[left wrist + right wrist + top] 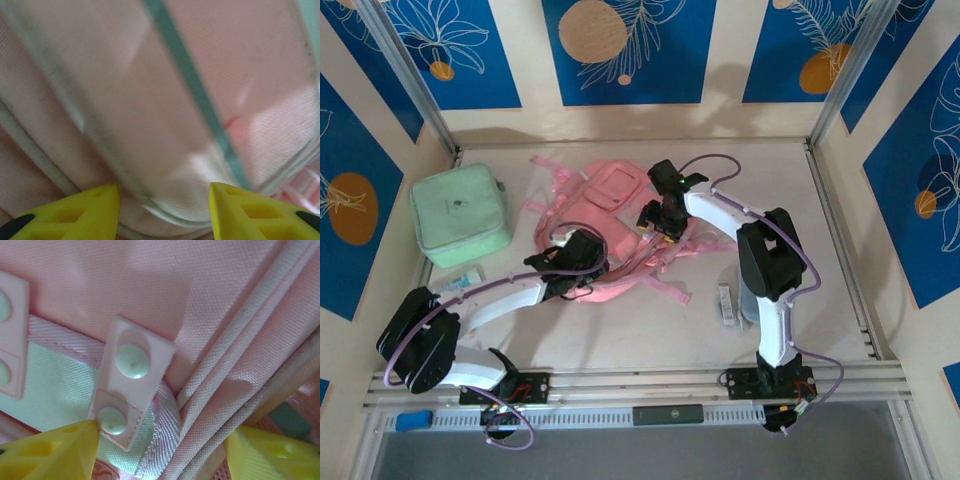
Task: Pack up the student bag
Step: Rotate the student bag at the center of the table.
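**Student bag and both arms, seen from above and from the wrists.** The pink student bag [613, 187] is lying flat near the middle of the tabletop [620, 345], just right of a mint green zip case [460, 215].

- **Left arm:** It is reaching forward and to the right from its base, with the elbow folded low over the tabletop. The left hand [578, 258] is lying over the bag's near-left edge. Its yellow fingers [75, 215] are sitting half parted astride a rounded, piped corner of the bag. Whether they are pinching the fabric, I cannot tell.
- **Right arm:** It is rising from its base, bending at a high elbow and stretching leftward. The right hand [660, 220] is pointing down onto the bag's right side. Its fingers [55, 450] are standing wide apart over a seam and a pink snap tab [132, 385], closing on them.
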### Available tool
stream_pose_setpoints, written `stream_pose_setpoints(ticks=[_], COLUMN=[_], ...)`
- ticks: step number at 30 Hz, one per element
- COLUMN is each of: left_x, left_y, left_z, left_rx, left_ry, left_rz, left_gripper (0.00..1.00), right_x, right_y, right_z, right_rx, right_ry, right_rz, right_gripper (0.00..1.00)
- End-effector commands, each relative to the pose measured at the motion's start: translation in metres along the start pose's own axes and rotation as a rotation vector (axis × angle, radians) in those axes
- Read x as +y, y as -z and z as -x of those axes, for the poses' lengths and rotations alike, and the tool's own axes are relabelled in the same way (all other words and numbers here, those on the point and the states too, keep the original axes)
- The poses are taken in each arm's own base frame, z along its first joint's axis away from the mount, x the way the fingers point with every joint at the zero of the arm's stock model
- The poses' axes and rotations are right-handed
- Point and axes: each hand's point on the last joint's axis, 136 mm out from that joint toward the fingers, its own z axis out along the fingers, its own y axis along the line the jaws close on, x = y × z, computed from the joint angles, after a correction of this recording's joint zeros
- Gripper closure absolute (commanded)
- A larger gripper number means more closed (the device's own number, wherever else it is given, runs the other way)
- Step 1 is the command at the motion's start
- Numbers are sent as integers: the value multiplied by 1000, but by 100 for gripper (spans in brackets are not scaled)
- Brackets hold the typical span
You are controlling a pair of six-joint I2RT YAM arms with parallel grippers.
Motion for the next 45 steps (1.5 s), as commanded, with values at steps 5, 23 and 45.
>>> stream_pose_setpoints(ticks=[5,23,45], left_x=[32,26,-47], left_y=[-11,-56,4], left_z=[-2,36,42], left_rx=[-5,-8,46], left_ry=[76,49,-39], left_rz=[64,67,-186], left_gripper=[51,55,49], right_x=[6,-1,19], right_y=[-12,16,76], right_z=[13,-12,-34], right_rx=[-40,5,-149], right_ry=[46,58,-147], right_rz=[32,256,453], right_gripper=[61,100,100])
